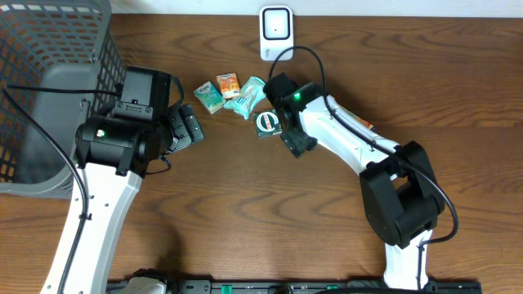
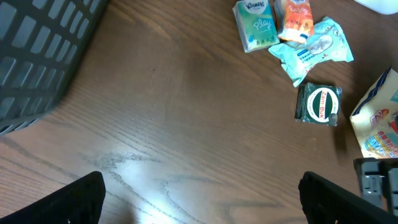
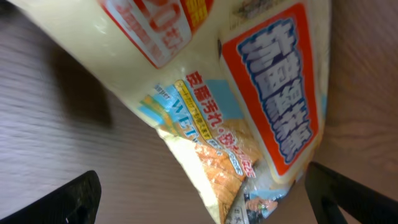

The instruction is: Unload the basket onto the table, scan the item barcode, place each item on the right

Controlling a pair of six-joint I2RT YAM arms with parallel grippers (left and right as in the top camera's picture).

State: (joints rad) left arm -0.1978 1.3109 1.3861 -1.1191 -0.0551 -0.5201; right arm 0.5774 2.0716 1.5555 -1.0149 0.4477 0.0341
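Note:
A cream packet (image 3: 249, 106) with an orange label and blue print fills the right wrist view. It lies on the table under my right gripper (image 3: 211, 199), whose fingers stand open on either side of its lower corner without touching it. In the overhead view my right gripper (image 1: 297, 142) hides most of the packet. The packet's edge (image 2: 376, 121) shows at the right of the left wrist view. My left gripper (image 2: 202, 208) is open over bare wood, left of the items (image 1: 188, 126). A white scanner (image 1: 276, 33) stands at the back edge.
Small items lie in a cluster: a tissue pack (image 1: 208, 95), an orange packet (image 1: 228, 85), a teal wrapper (image 1: 245, 98) and a dark packet with a round label (image 1: 268, 122). A grey mesh basket (image 1: 49, 49) fills the back left corner.

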